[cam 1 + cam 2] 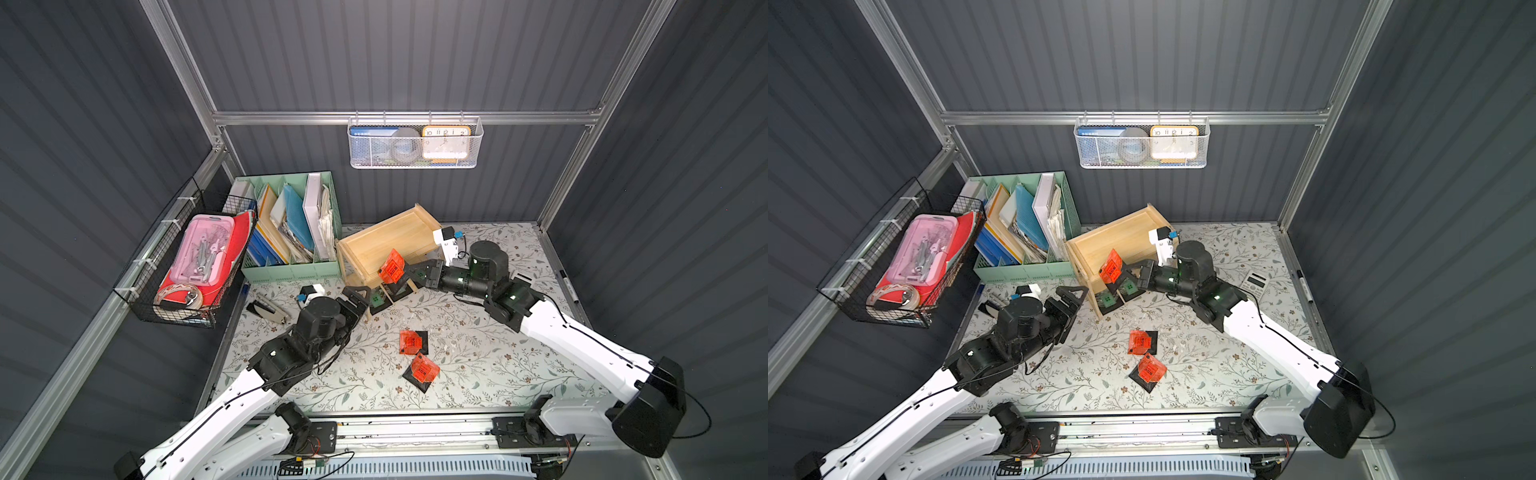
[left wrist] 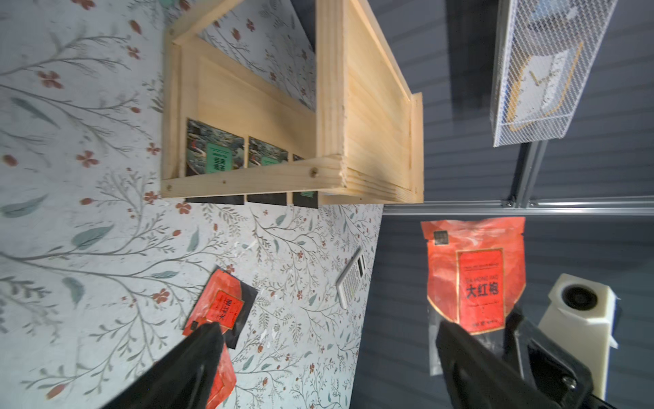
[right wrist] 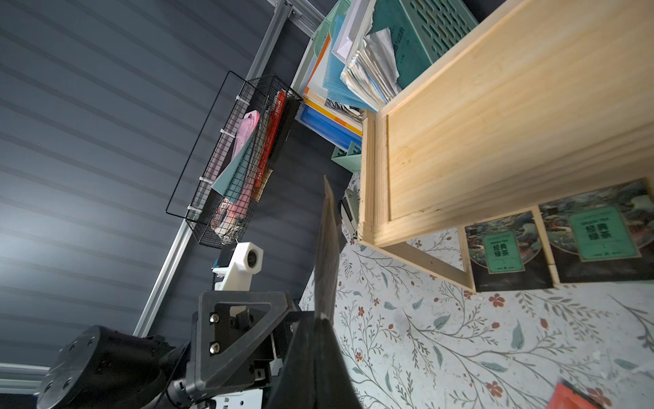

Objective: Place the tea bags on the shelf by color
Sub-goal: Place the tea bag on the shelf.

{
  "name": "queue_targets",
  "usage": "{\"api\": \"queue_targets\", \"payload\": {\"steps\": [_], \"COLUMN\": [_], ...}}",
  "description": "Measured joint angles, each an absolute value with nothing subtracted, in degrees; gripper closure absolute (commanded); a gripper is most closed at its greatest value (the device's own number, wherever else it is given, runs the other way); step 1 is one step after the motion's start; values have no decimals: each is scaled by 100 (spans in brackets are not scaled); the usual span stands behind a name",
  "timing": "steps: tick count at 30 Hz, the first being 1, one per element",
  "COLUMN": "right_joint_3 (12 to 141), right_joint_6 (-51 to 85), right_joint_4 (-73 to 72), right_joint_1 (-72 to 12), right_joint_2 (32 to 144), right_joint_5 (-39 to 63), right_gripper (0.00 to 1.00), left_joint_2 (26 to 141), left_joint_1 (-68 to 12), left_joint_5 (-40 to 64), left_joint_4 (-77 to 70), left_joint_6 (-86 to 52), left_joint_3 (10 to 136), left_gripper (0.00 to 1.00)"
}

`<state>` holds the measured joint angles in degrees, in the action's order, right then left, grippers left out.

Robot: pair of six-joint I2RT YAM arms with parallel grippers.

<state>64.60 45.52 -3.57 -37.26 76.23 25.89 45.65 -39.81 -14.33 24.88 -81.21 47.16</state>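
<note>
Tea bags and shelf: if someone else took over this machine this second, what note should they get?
Left gripper: open, holding nothing, beside the shelf.
Right gripper: shut on one orange bag, raised at the shelf's upper board.
Done: three green bags sit in a row on the lower tier.
Waiting: two orange bags lie on the table.
Left: set the held bag on the shelf, then the other two, apart from the green ones.
</note>
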Motion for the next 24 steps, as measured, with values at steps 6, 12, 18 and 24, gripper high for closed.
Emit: {"api": "queue_targets", "payload": {"steps": [6,12,18,24], "right_joint_3": [6914,7435,7734,7835], "right_joint_6": [4410,4390,4401,4412], "right_joint_4": [-567,-770,-878,-899], "right_joint_1": [-3726,-3726,-3726,-3726], "right_joint_2": [8230,8855,9325,9605], "right_joint_5": [2609,2696,2714,2668], "right_gripper": [100,100,100,100], "left_joint_2": [4296,4093,4080,4038], "left_joint_1": [-3981,-3981,-3981,-3981], "left_joint_5": [-1730,-1831,-1848,-1850], "left_joint_4": [3166,3389,3474,3498], "left_joint_6": [-8471,-8691,-8774,-8836], "left_joint_3": [4694,4578,4560,4543], "left_gripper": [0,0,0,0]}}
